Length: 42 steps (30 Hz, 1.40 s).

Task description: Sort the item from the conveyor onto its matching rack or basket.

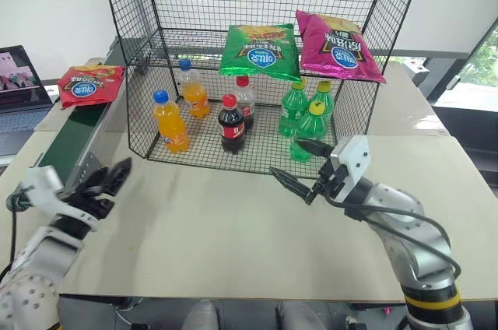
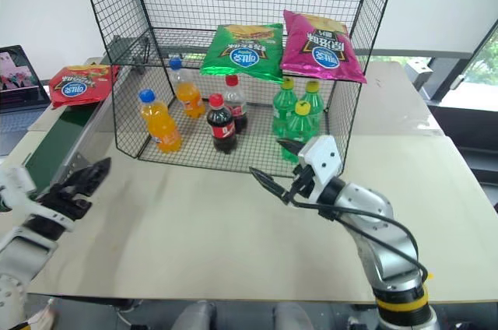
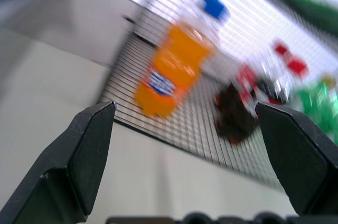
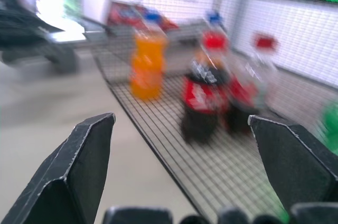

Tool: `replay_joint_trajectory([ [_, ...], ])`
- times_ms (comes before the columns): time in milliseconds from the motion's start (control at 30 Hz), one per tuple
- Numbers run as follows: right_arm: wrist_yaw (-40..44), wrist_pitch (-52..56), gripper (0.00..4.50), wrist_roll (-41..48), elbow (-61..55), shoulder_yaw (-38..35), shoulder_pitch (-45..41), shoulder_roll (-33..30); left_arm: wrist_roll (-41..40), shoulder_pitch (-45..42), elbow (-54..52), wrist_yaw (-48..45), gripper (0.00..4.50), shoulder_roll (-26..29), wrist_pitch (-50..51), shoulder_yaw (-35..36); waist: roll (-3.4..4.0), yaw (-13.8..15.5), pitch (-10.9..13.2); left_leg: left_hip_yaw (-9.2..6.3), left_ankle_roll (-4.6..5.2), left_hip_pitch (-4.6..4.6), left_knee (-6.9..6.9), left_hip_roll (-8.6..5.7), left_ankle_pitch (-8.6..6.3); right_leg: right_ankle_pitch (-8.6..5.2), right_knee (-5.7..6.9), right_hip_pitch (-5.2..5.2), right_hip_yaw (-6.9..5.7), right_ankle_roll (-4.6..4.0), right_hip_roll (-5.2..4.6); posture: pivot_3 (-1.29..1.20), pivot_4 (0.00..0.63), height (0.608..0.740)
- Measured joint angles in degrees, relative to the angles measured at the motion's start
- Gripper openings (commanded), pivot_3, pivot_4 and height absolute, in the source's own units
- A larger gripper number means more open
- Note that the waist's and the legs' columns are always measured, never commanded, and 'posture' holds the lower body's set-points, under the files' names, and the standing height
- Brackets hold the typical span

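Bright, even room light with soft shadows; both wrist views are smeared with motion blur.

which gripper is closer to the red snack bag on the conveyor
Left. The left gripper hovers beside the conveyor, downstream of the red snack bag. The right gripper is across the table, before the rack.

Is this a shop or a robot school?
More likely a robot practice room set up like a shop: a wire rack of drink bottles and snack bags on a plain table, a small conveyor and a laptop beside it.
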Motion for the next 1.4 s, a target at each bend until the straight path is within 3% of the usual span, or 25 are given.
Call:
replay_joint_trajectory([
  [167, 7.3, 0.1, 4.50, 3.3, 4.5, 4.4, -7.3, 1.4, -17.3, 3.8, 0.6, 13.9, 4.49, -2.9, -4.1, 7.8, -0.04, 0.4, 0.0, -0.17, 0.00, 0.11, 0.07, 0.00, -0.01, 0.00, -0.06, 0.23, -0.19, -0.01, -0.01, 0.00, 0.150, 0.740],
  [367, 10.2, 0.0, 4.50, 5.6, 8.0, 4.9, -12.8, 3.9, -26.5, 5.8, 3.5, 20.2, 4.49, -1.9, -8.3, 10.9, -0.05, 0.7, 0.0, -0.40, -0.04, 0.17, 0.07, 0.00, 0.00, -0.04, -0.11, 0.41, -0.47, -0.08, 0.00, 0.00, 0.150, 0.740],
  [633, 12.5, -0.2, 4.50, 6.2, 9.3, 6.3, -15.2, 5.6, -31.2, 4.5, 8.9, 22.7, 4.49, -0.7, -10.2, 9.8, -0.02, 0.6, 0.0, -0.58, -0.08, 0.14, 0.01, 0.00, 0.02, -0.08, -0.13, 0.45, -0.73, -0.16, -0.02, 0.00, 0.150, 0.740],
  [1400, 17.4, 1.3, 4.50, 13.5, 8.9, 6.0, -20.3, 6.1, -30.3, 3.8, 11.4, 21.6, 4.49, 0.8, -11.1, 6.7, 0.01, 0.5, 0.0, -0.70, -0.10, 0.11, -0.08, 0.01, 0.02, -0.14, -0.18, 0.46, -0.92, -0.24, -0.02, 0.00, 0.150, 0.740],
])
